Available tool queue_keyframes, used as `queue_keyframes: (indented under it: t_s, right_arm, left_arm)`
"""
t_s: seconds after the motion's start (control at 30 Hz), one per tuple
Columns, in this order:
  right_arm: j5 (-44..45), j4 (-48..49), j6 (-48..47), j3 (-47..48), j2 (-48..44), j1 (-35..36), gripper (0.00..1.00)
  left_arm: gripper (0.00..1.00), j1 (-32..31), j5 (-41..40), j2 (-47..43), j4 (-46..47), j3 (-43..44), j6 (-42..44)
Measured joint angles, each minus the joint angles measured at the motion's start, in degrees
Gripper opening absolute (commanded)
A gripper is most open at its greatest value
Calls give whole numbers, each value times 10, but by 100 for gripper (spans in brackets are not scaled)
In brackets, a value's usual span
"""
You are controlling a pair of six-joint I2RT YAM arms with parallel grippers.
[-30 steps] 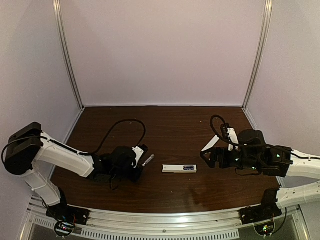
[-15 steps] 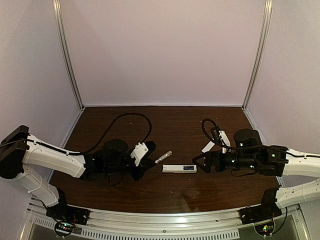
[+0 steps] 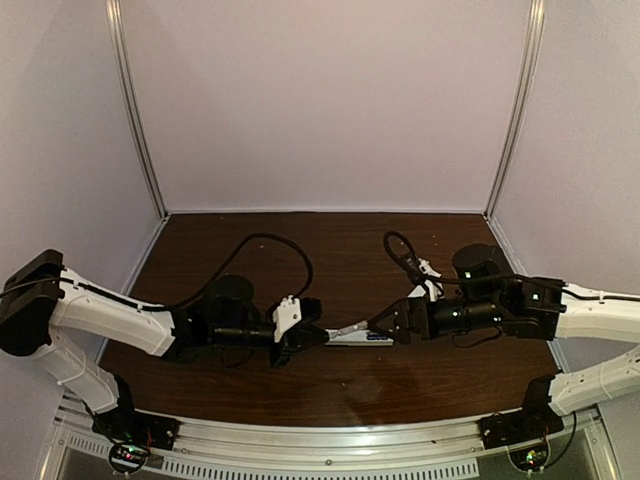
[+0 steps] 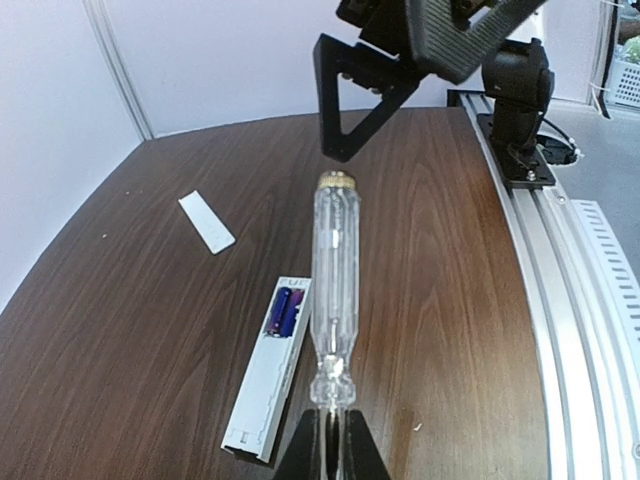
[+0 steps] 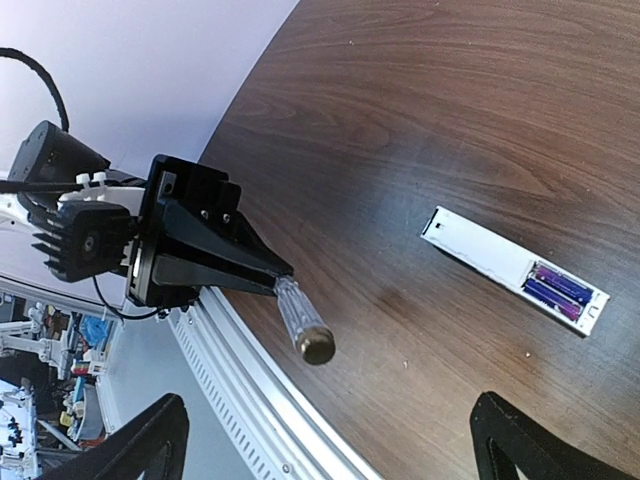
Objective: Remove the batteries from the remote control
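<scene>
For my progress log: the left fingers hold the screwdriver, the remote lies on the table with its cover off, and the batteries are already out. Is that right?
Not quite. The batteries are not out: the right wrist view shows them in the open compartment of the remote. The rest holds: the left fingers hold the screwdriver, and the cover lies apart on the table.

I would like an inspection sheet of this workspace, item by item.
Surface: dark wooden table, no spills seen.
Job's things: remote control lying flat, compartment open, batteries inside.
Clutter: flat white strip lying apart from the remote control.
Claws: left claw shut on screwdriver; right claw open, empty.
Cables: black cables loop from both arms.
Surroundings: pale walls, metal rail.
</scene>
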Motion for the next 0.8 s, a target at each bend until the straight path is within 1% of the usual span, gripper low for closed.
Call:
queue_keyframes:
  t_s: [0.27, 0.4, 0.5, 0.63, 0.8]
  right_arm:
    - [-54, -14, 28, 54, 63, 0, 99]
    - [-69, -15, 35, 67, 85, 0, 96]
    - [-76, -14, 41, 67, 97, 0, 91]
    - [-83, -7, 48, 67, 114, 1, 82]
    - [-85, 8, 60, 67, 124, 5, 75]
  left_arm:
    - [0, 0, 40, 22, 9, 10, 38]
    - [0, 0, 48, 34, 12, 19, 46]
    - [0, 0, 51, 36, 15, 23, 48]
    - [0, 0, 53, 41, 25, 25, 49]
    - [0, 0, 54, 49, 26, 25, 49]
